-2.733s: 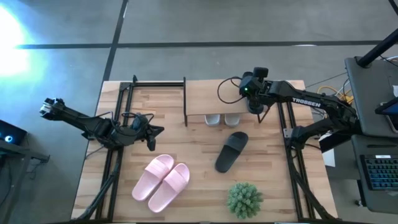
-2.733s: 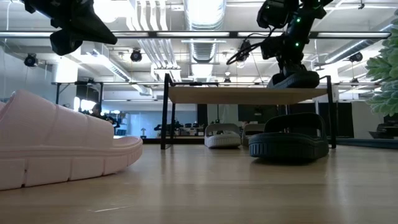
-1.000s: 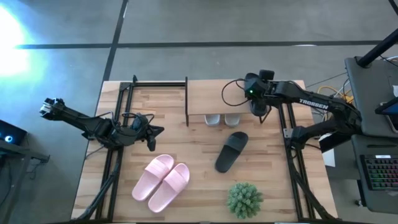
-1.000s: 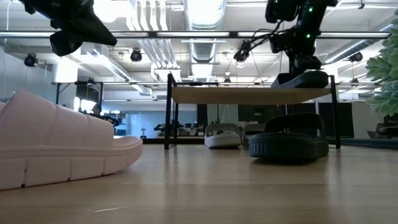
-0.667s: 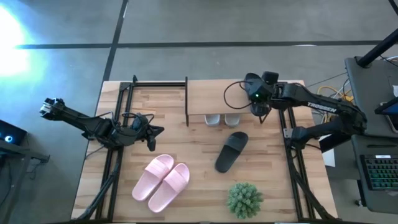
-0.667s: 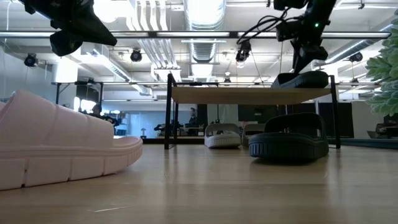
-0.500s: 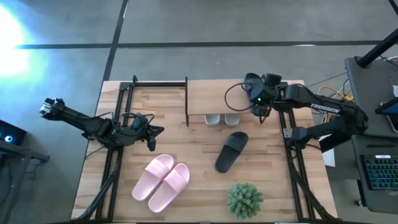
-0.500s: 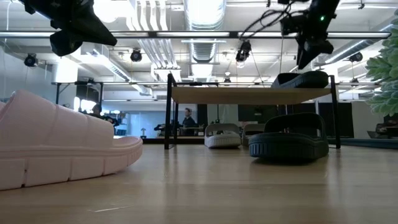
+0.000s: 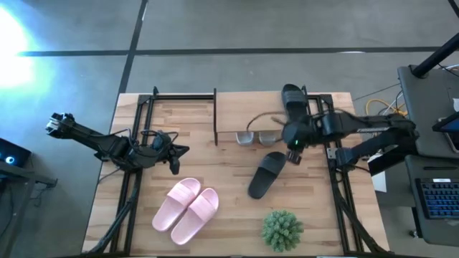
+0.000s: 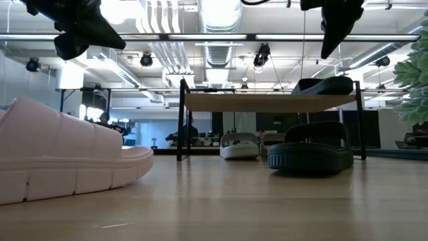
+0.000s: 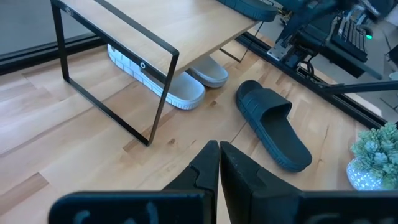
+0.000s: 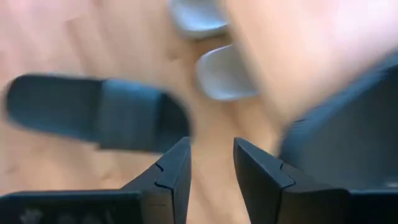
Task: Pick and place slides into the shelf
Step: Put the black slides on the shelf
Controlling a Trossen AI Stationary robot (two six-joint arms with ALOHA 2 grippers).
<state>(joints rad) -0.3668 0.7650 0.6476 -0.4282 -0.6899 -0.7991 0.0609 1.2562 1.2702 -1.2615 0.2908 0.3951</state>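
Jaws apart, right gripper [image 9: 293, 147] above table [image 9: 229, 215]

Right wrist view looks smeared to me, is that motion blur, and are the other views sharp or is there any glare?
Right wrist view: yes, smeared; the black slide on the table and grey slides have streaked edges, while the right gripper stays crisp. Left wrist view: sharp. Low view: the close pink slide is soft, and bright ceiling lights wash out the top. High view: strong glare at the left edge.

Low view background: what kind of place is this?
Likely a robotics lab or industrial workspace: exposed ceiling ducts and track lights beyond the table, plus a keyboard beside the rig.
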